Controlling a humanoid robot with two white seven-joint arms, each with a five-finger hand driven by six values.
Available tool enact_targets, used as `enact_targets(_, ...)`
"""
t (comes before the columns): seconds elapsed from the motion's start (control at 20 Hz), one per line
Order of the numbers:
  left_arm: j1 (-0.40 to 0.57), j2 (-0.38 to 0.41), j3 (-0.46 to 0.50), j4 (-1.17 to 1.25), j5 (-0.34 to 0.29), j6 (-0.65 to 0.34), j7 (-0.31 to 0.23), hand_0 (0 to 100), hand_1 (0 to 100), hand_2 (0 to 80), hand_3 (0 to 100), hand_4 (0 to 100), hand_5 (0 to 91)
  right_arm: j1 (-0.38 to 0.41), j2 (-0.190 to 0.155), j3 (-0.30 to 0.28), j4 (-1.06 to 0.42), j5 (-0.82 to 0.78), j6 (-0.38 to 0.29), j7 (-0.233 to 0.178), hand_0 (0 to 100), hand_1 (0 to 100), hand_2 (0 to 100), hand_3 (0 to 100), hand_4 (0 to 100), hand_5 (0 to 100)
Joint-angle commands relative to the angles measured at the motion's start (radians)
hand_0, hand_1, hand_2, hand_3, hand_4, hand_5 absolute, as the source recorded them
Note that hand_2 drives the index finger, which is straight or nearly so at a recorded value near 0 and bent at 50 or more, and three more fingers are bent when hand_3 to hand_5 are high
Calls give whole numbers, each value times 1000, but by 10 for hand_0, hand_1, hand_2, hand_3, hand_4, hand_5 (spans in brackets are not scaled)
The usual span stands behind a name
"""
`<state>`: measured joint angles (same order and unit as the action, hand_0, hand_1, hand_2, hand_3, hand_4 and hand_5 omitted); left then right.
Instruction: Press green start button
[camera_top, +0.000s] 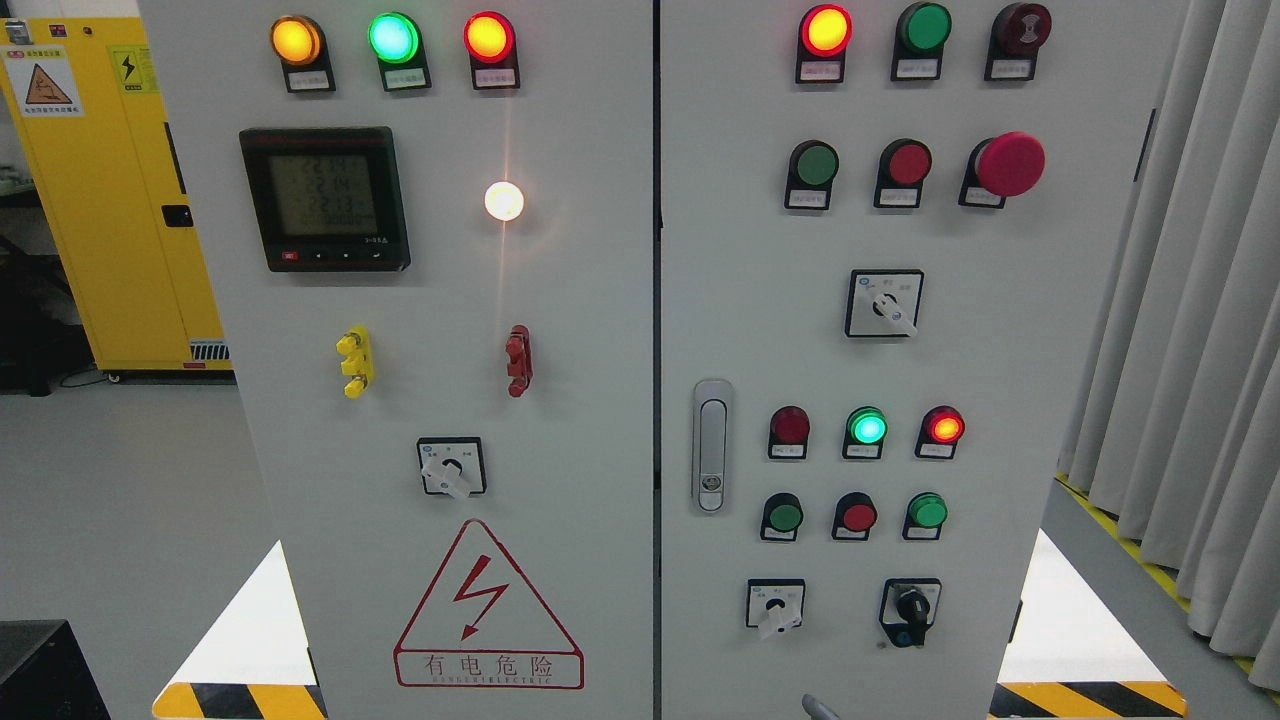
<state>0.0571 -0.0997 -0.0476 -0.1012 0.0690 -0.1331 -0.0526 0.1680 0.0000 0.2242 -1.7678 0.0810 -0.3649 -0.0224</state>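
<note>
A grey electrical cabinet fills the head view. Its right door carries three green push buttons: one in the upper row (816, 165), and two in the lower row, at left (785, 516) and at right (928, 511). Red buttons (908, 163) (858, 516) sit beside them. A green lamp (867, 427) is lit above the lower row. Only a small grey tip of my right hand (818, 708) shows at the bottom edge, well below the lower buttons and touching nothing. My left hand is out of view.
A red mushroom stop button (1010, 164) sticks out at upper right. Rotary switches (884, 304) (775, 606) (910, 608) and a door handle (711, 445) are on the right door. The left door has a meter (323, 198). Curtains (1180, 300) hang at right, and a yellow cabinet (110, 200) stands at left.
</note>
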Motion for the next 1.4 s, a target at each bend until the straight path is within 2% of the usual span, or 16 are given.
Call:
enact_targets(0.0,0,0,0,0,0,0,0,120,556,0,0,0,0,-2,25,0,7,-1,-2,1,377,566,0,88,126,71)
enact_targets(0.35,0,0,0,0,0,0,0,120,556,0,0,0,0,-10,25,0,-7,35,-2,-7,375,568,0,93,136,77)
enact_targets(0.45,0,0,0,0,0,0,0,120,556,0,0,0,0,-33,25,-23,-16,147,0,-36,314,665,0,121,175,123)
enact_targets(0.5,0,0,0,0,0,0,0,120,556,0,0,0,0,-51,23,-52,-18,211,-2,-45,327,748,0,238,285,222)
enact_targets(0.55,1,0,0,1,0,0,0,120,556,0,0,0,0,-65,23,-75,-22,285,-2,-48,332,748,0,251,308,241)
enact_targets(0.6,0,0,0,0,0,0,0,120,556,0,0,0,0,-77,22,-92,-31,352,-2,-51,319,780,0,438,553,487)
enact_targets(0.65,0,0,0,0,0,0,0,120,556,0,0,0,0,-93,18,-109,-36,425,-2,-54,327,806,0,565,712,718)
enact_targets(0.7,0,0,0,0,0,0,0,120,556,0,0,0,0,-106,18,-121,-38,488,-2,-56,360,827,0,645,784,836)
enact_targets(0.75,0,0,0,0,0,0,0,120,556,0,0,0,0,-122,18,-126,-38,550,-2,-56,414,850,0,722,853,907)
enact_targets(0.9,0,0,0,0,0,0,0,120,556,0,0,0,0,-185,21,-143,-33,696,1,-57,477,896,0,899,985,1000)
enact_targets(1.0,0,0,0,0,0,0,0,120,556,0,0,0,0,-226,22,-152,-25,753,4,-57,524,912,0,919,1000,1000)
enact_targets(1.05,0,0,0,0,0,0,0,120,556,0,0,0,0,-243,23,-152,-19,776,7,-57,507,929,0,929,1000,1000)
enact_targets(1.15,0,0,0,0,0,0,0,120,556,0,0,0,0,-269,23,-160,7,818,9,-57,545,950,0,931,1000,1000)
enact_targets(1.35,0,0,0,0,0,0,0,120,556,0,0,0,0,-340,23,-201,57,908,9,-59,546,965,0,924,1000,1000)
